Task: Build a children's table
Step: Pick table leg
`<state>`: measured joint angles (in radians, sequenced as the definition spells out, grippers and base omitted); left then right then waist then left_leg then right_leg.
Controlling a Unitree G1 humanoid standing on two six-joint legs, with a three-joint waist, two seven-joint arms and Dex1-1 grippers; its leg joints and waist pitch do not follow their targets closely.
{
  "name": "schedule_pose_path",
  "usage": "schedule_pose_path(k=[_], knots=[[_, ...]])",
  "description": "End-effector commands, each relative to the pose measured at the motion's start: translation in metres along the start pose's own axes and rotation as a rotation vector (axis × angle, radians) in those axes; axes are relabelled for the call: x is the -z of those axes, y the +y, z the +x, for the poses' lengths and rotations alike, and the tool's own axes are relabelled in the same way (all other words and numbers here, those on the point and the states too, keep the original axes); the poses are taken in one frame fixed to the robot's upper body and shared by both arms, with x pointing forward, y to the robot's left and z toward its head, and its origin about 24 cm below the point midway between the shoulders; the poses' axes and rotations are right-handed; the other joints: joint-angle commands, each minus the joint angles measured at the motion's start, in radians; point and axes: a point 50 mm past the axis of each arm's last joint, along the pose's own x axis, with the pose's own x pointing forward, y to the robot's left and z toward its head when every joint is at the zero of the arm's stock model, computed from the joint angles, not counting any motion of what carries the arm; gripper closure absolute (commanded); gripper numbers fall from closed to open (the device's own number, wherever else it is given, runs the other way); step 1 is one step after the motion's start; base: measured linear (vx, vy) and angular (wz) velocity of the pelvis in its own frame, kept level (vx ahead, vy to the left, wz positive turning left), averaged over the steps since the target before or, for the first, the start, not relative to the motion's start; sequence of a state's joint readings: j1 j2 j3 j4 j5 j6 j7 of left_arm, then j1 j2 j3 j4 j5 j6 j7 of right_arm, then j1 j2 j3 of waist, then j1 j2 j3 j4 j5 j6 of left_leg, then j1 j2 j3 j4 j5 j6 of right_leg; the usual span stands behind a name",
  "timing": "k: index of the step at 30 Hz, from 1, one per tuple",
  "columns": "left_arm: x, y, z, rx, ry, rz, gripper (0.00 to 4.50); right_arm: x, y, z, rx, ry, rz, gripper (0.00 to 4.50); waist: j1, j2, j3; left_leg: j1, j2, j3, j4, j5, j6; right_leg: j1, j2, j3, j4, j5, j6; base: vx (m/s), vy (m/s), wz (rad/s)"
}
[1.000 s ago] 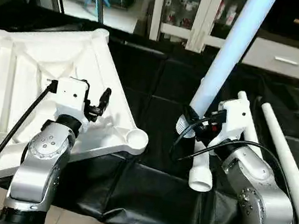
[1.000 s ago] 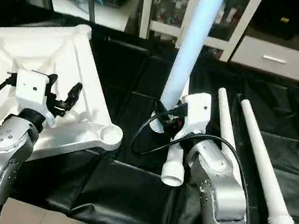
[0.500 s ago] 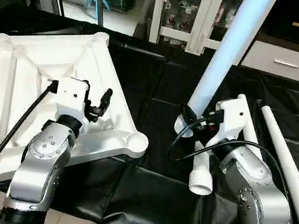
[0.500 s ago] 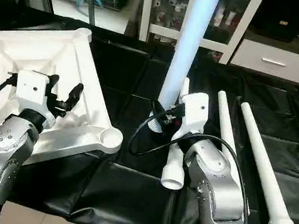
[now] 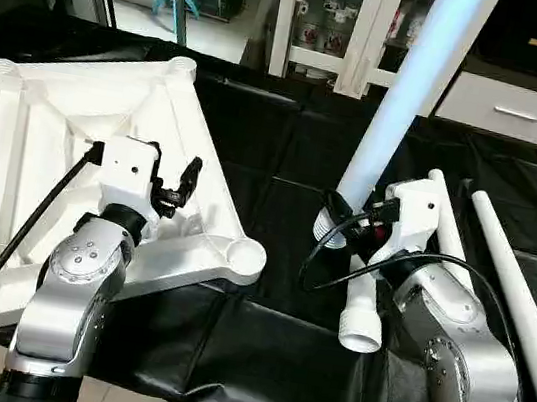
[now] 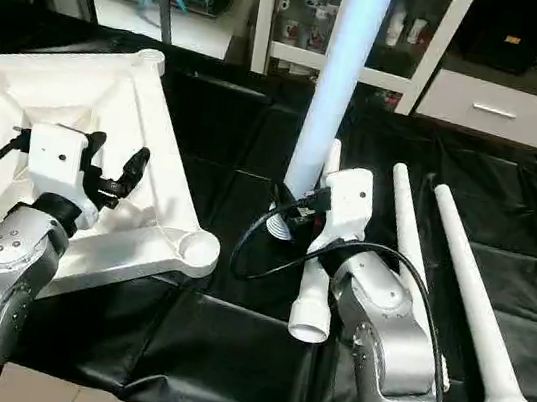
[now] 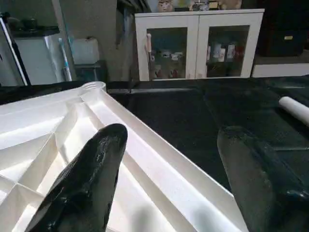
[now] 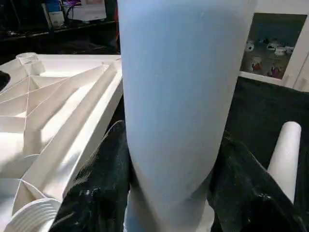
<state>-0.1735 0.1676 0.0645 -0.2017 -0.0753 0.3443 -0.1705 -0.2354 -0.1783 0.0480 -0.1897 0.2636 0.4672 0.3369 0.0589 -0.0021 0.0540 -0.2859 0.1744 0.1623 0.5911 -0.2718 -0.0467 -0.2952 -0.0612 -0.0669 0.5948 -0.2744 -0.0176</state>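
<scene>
Ribbed white plastic tabletop [image 5: 58, 119], glossy black table cover [image 5: 256, 351], silver forearms [image 5: 73, 293]

I can read no text, label, brand or number anywhere here. The table top [image 5: 77, 132], the legs [image 6: 459, 280] and my arms carry no markings I can make out. The things behind the cabinet [image 7: 198, 43] glass are too small to read.

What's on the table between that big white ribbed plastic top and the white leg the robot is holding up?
Nothing: in the head views, just bare black table cover lies between the white ribbed tabletop and the upright white leg gripped by the right pincer.
</scene>
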Motion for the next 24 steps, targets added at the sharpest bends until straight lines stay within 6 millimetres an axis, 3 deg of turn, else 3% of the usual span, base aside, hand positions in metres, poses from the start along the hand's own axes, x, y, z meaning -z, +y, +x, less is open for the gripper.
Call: schedule_pose_path(k=[1, 6, 10, 17, 21, 24], knots=[[-0.0047, -0.0014, 0.0031, 0.022, -0.011, -0.003, 1.03, -0.0064, -0.0001, 0.0013, 0.001, -0.032, -0.02, 2.62, 0.002, 0.014, -0.076, -0.004, 0.016, -0.009, -0.058, 0.067, 0.169, 0.063, -0.039, 0.031, -0.04, 0.031, -0.257, 0.0, 0.0, 0.0], [-0.0053, -0.0013, 0.0025, 0.03, -0.012, -0.007, 1.03, -0.0052, 0.0006, 0.0012, 0.0, -0.027, -0.022, 2.62, 0.001, 0.015, -0.077, 0.006, 0.017, -0.009, -0.062, 0.044, 0.169, 0.061, -0.039, 0.03, -0.039, 0.028, -0.262, 0.0, 0.0, 0.0], [-0.0052, -0.0008, 0.0022, 0.029, -0.011, -0.006, 1.03, -0.0053, 0.0011, 0.0015, 0.0, -0.028, -0.021, 2.62, 0.004, 0.015, -0.076, -0.004, 0.012, -0.005, -0.062, 0.019, 0.148, 0.074, -0.039, 0.034, -0.047, 0.005, -0.261, 0.0, 0.0, 0.0], [-0.0048, -0.0012, 0.0024, 0.03, -0.009, -0.006, 1.03, -0.0051, 0.0004, 0.0015, 0.001, -0.027, -0.025, 2.62, 0.001, 0.017, -0.079, 0.003, 0.013, -0.01, -0.061, 0.05, 0.162, 0.069, -0.034, 0.03, -0.039, 0.042, -0.245, 0.0, 0.0, 0.0], [-0.0052, -0.0019, 0.0028, 0.034, -0.01, -0.006, 1.03, -0.0047, 0.0002, 0.0014, 0.002, -0.025, -0.026, 2.62, 0.004, 0.015, -0.079, -0.007, 0.009, -0.007, -0.059, 0.049, 0.163, 0.077, -0.037, 0.034, -0.044, 0.032, -0.246, 0.0, 0.0, 0.0], [-0.0052, -0.0021, 0.0025, 0.039, -0.009, -0.01, 1.03, -0.0047, 0.0004, 0.0015, 0.001, -0.026, -0.026, 2.62, 0.004, 0.017, -0.08, -0.005, 0.009, -0.008, -0.059, 0.054, 0.159, 0.075, -0.035, 0.032, -0.043, 0.033, -0.242, 0.0, 0.0, 0.0]])
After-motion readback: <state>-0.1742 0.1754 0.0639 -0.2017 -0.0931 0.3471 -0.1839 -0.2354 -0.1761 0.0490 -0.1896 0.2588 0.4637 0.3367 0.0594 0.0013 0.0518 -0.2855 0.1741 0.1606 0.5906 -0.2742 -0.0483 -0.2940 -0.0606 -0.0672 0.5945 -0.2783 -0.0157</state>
